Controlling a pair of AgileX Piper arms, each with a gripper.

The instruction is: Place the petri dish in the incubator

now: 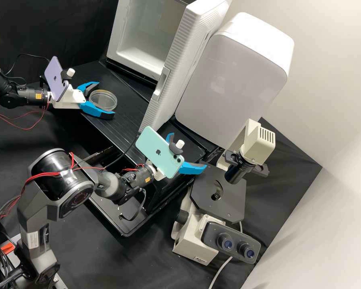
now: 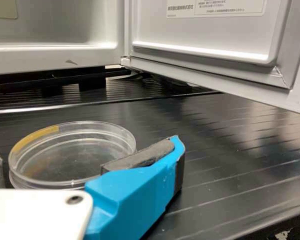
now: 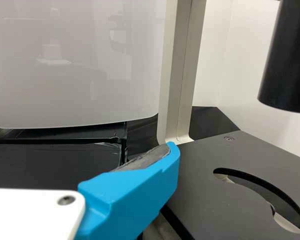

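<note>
- Centrally, left claw [image 1: 104, 99] released, straddling the petri dish [image 2: 72, 152] on the bench [image 2: 230, 145].
- Open incubator door [image 1: 176, 64] carries a label [image 2: 215, 7] (print too small to read).
- Right claw [image 1: 194, 167]: open and empty.

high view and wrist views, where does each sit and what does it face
High view: fixed above, looking down on the bench; left arm, right arm show.
Left wrist view: on left wrist, facing petri dish and open incubator; own fingers show.
Right wrist view: on right wrist, facing microscope stage; own finger shows.
Shared: petri dish, high and left wrist views.
</note>
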